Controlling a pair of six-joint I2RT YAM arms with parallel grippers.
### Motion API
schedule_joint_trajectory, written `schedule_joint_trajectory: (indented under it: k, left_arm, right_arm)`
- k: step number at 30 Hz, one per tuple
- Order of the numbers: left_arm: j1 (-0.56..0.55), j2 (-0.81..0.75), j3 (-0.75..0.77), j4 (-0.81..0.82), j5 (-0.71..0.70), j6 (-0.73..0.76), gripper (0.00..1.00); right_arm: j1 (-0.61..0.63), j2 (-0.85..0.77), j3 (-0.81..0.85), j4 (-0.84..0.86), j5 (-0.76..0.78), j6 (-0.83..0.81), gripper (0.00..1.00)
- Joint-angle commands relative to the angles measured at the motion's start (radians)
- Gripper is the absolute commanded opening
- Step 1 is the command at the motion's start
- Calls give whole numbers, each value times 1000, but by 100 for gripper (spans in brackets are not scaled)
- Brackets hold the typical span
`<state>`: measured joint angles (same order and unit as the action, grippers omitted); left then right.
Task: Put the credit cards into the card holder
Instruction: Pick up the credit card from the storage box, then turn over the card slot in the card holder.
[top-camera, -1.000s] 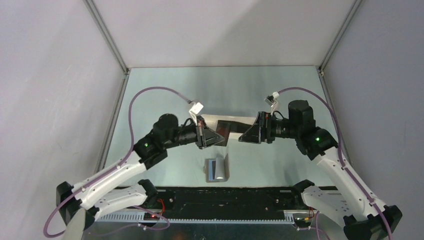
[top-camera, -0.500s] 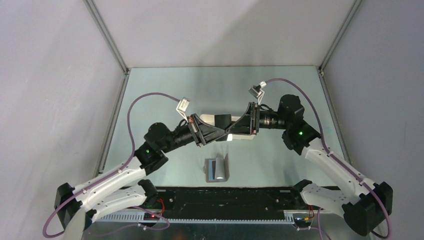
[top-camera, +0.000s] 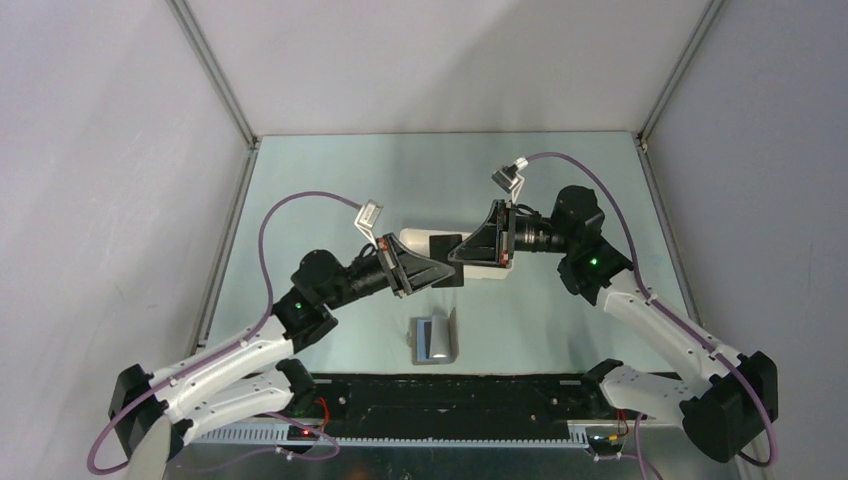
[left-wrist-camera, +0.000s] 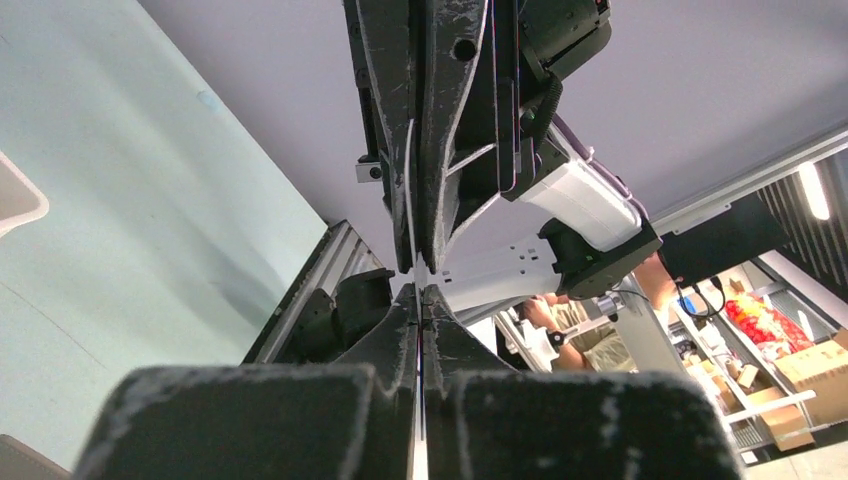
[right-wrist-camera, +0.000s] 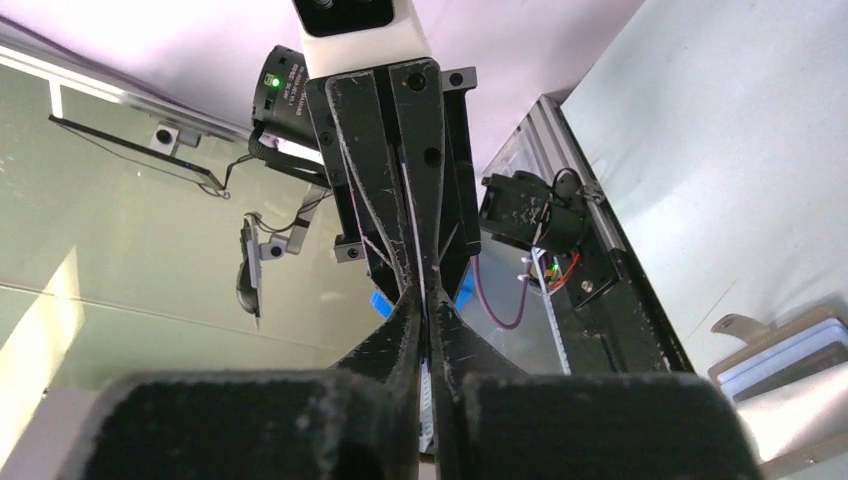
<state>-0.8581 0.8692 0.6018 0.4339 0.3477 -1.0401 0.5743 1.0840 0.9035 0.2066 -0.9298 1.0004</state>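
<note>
I am pinching 1 credit card (top-camera: 445, 243) in my left claw (top-camera: 447, 272), in the air above the white tray (top-camera: 412, 239), and my right claw (top-camera: 455, 255) is pinching the same card from the opposite side. I am judging that the left should be letting go only once the right is gripping squarely. I am counting 1 card, 1 card holder (top-camera: 435, 340) lying open on the table (top-camera: 330, 200) near my bases, 1 tray and 2 claws.

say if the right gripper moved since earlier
Yes, leftward: the right gripper now lines up with the card holder, meeting the left gripper on the credit card.
</note>
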Motion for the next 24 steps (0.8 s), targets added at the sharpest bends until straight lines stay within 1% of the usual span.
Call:
schedule_joint_trajectory:
  k: [1, 3, 4, 5, 6, 7, 8, 9, 12, 14, 15, 16, 17, 19, 22, 23, 24]
  left_arm:
    - [-5, -14, -1, 35, 7, -2, 0]
    - [-4, -11, -5, 35, 0, -3, 16]
    - [-5, -12, -6, 35, -3, -5, 43]
    - [-5, -18, -16, 35, -18, -11, 55]
    - [-5, -20, -24, 35, -30, -33, 81]
    - [-2, -31, -44, 34, -53, -43, 90]
    - [0, -37, -55, 34, -76, -53, 97]
    - [8, -56, -84, 14, -94, -61, 98]
    - [24, -111, -163, -71, -210, -142, 100]
    - [28, -144, -202, -204, -269, -156, 100]
    - [29, -154, -213, -306, -284, -156, 100]
    - [28, -154, -216, -354, -307, -160, 100]
    - [29, -145, -223, -435, -313, -163, 99]
    - [29, -111, -230, -510, -312, -176, 93]
    - [13, -21, -226, -529, -284, -179, 83]
    - [8, -3, -223, -530, -281, -173, 78]
    - [-3, 33, -217, -530, -285, -172, 75]
  right_arm:
    - [10, 5, 41, 26, -20, -3, 1]
    - [11, 5, 48, -7, -15, -22, 0]
    - [11, 3, 54, -25, -11, -48, 0]
    - [8, 3, 61, -90, 3, -65, 0]
    - [5, 3, 75, -152, 15, -117, 0]
    - [4, 3, 89, -238, 46, -172, 0]
    - [0, 5, 95, -280, 62, -199, 0]
    - [-1, 5, 102, -362, 98, -249, 0]
    - [-5, 18, 104, -505, 172, -327, 0]
    - [5, 36, 104, -597, 249, -379, 0]
    - [10, 50, 103, -653, 272, -410, 0]
    - [22, 59, 104, -677, 313, -423, 0]
    - [28, 73, 104, -719, 333, -444, 0]
    - [48, 98, 103, -764, 393, -464, 0]
    - [72, 123, 101, -797, 461, -475, 0]
    - [74, 131, 96, -795, 466, -476, 0]
    - [75, 134, 90, -788, 467, -474, 0]
